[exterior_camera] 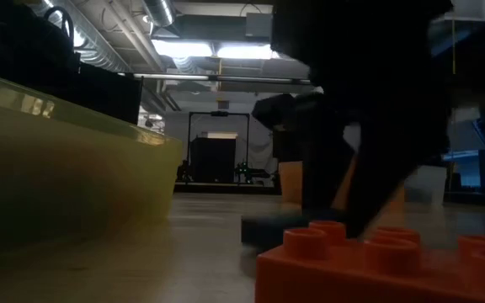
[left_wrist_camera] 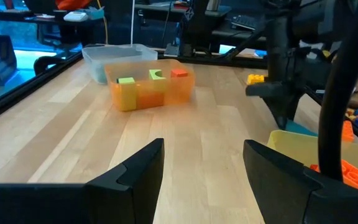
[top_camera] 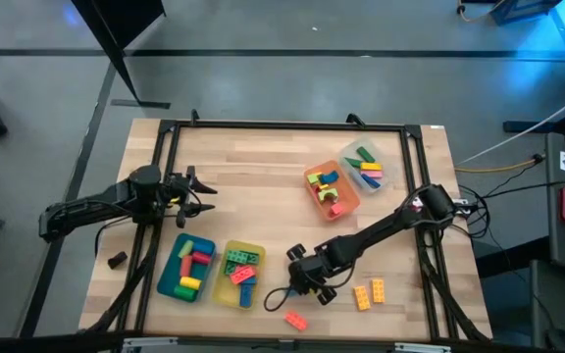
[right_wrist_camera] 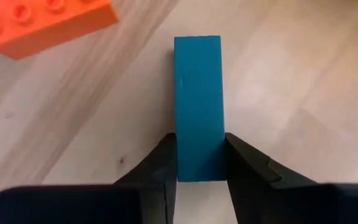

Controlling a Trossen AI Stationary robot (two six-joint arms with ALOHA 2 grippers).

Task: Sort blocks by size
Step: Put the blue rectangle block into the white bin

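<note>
Fingers of the right gripper clenched a blue block near the table's front edge; lifting straight would avoid nudging the orange block. Left gripper waited, released.

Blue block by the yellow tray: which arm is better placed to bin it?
Right. The right gripper is shut on the blue block beside the yellow tray; the left gripper hangs open, farther off.

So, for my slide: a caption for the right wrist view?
Right tool shut on a blue block, orange block lying nearby.
</note>
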